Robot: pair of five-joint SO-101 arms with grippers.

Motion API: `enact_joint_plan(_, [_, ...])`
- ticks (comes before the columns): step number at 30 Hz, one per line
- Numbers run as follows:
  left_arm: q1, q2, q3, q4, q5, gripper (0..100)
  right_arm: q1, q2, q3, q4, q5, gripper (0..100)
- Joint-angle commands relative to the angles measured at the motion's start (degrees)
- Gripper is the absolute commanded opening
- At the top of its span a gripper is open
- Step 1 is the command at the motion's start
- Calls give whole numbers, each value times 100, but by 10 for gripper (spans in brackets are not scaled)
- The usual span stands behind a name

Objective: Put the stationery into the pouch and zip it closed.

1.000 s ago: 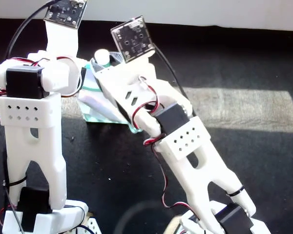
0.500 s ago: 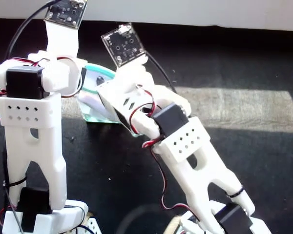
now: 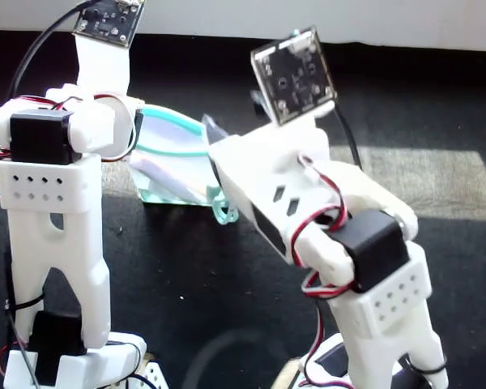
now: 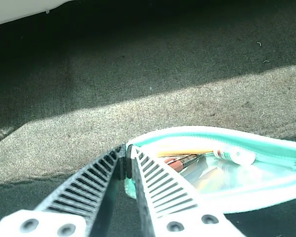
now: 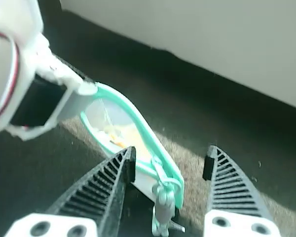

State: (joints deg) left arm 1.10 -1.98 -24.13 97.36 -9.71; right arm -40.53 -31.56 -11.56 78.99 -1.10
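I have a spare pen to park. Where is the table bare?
Free: the sunlit strip outside the right arm, and the dark mat between the arms. Crowded: the pouch, with the left end effector and right end effector at it.

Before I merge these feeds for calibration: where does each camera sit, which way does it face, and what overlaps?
High view: fixed above, at the bases' side, looking down over the table; left arm and right arm in front, pouch beyond.
Left wrist view: on the left wrist, facing along the left gripper, shut on the pouch's rim.
Right wrist view: on the right wrist, facing past the open right gripper to the zipper pull.
Shared: all three show the pouch.
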Motion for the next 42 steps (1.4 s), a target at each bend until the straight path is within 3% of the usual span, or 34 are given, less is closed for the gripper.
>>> enact_joint_plan(1, [171, 92, 101, 229, 70, 9, 101, -145, -198, 813, -9, 220])
enact_joint_plan(6, [171, 92, 101, 229, 70, 9, 84, -154, 927, 787, -9, 223])
enact_joint_plan(12, [171, 92, 101, 229, 70, 9, 84, -207, 2642, -778, -9, 224])
enact_joint_plan(17, [171, 92, 101, 229, 70, 9, 101, -171, 3116, -1508, -9, 224])
enact_joint_plan(21, [171, 92, 101, 229, 70, 9, 224, -163, 3108, -1745, -9, 211])
enact_joint_plan(25, [171, 92, 101, 229, 70, 9, 391, -215, 2897, -1771, -9, 0])
enact_joint_plan(29, [171, 92, 101, 229, 70, 9, 611, -224, 2484, -1754, 79, 4])
enact_joint_plan(42, [171, 40, -48, 185, 44, 9, 963, -163, 1156, -2070, 1978, 7])
